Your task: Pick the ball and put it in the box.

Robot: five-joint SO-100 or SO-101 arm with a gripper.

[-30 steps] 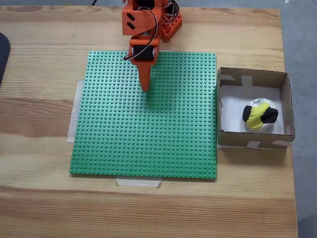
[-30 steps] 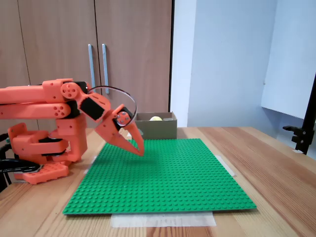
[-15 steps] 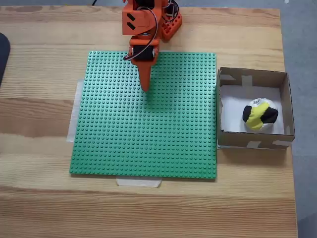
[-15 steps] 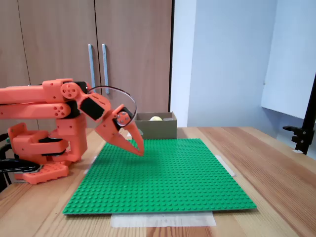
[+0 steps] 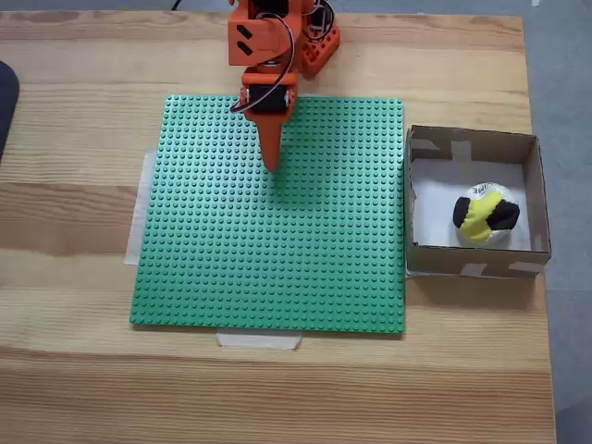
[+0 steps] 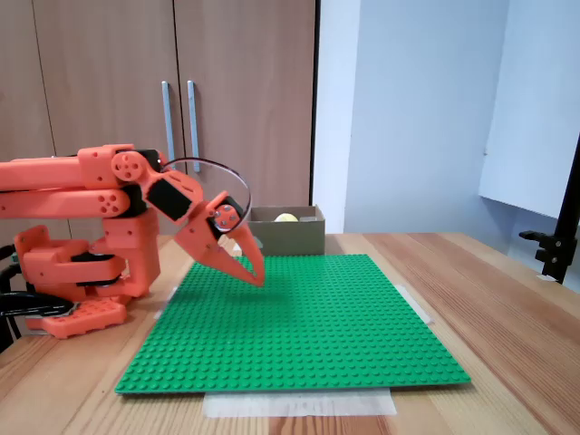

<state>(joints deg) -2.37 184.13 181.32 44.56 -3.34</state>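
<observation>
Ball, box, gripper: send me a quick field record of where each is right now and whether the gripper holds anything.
ball: inside the box, resting on its white bottom, toward the right side in a fixed view
box: on the wooden table, just right of the green baseplate
gripper: above the baseplate's upper part, away from the box
gripper state: jaws closed, nothing held
task status: ball appears already placed

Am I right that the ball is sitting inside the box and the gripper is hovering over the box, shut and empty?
Not quite. The ball does sit inside the box, and the gripper looks shut and empty, but it hangs over the green baseplate, well apart from the box. The fixed view from above shows this plainly; the side fixed view shows the gripper just above the studs.
</observation>
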